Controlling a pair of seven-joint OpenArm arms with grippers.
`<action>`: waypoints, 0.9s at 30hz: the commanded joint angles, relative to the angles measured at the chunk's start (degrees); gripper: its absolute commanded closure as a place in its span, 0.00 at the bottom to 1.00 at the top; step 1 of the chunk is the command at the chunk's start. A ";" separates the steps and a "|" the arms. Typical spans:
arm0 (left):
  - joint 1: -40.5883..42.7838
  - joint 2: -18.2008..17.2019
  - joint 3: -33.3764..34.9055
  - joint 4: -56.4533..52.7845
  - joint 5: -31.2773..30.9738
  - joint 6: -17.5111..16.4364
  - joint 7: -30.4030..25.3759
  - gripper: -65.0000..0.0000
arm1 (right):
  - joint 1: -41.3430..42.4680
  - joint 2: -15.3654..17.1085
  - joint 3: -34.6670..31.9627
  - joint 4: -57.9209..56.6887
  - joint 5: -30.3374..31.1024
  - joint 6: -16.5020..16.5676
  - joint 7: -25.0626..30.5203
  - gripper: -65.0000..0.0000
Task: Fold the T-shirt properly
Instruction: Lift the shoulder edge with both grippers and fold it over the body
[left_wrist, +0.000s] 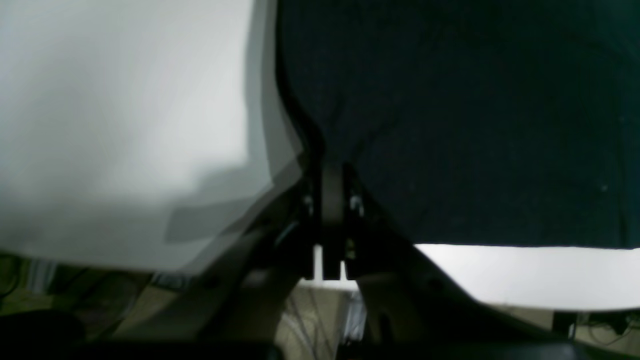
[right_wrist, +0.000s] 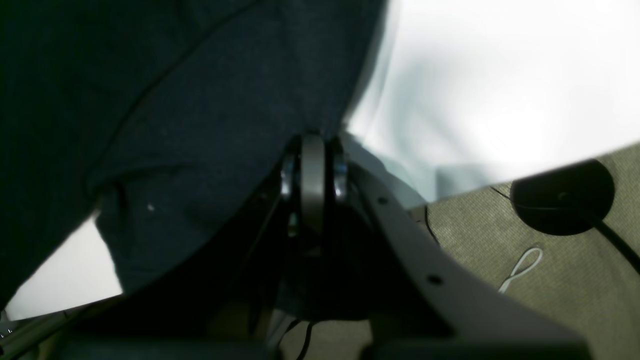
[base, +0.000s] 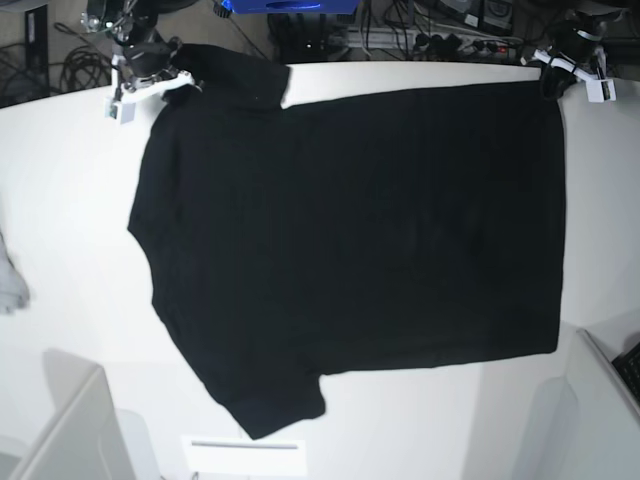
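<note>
Black T-shirt (base: 360, 240) spread flat on white table (base: 70, 180), plain side up. Left gripper (base: 552, 75) clamped on hem corner; right gripper (base: 150, 72) clamped on sleeve.

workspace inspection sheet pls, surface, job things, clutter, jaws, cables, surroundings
surface: white table, bare around the shirt
job's things: black T-shirt spread flat, plain side up, sleeves toward the base view's left
clutter: small pale grey cloth at the table's left edge
grippers: left gripper has its jaws shut on the T-shirt's far right corner; right gripper has its jaws shut on the far left sleeve edge
cables: tangled cables on the floor beyond the table
surroundings: grey carpet, white loop of cord
</note>
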 joint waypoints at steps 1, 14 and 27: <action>1.00 -0.61 -0.41 1.45 -0.03 -0.30 -0.12 1.00 | -0.82 0.29 0.15 2.06 0.37 0.24 0.55 1.00; 1.96 2.82 -0.32 15.52 11.40 -0.30 -0.03 1.00 | 1.03 0.29 -0.11 6.63 0.64 0.24 0.28 1.00; -5.07 3.00 -5.68 15.61 11.58 -0.17 8.49 1.00 | 14.74 0.38 -0.11 6.55 0.64 0.32 -12.02 1.00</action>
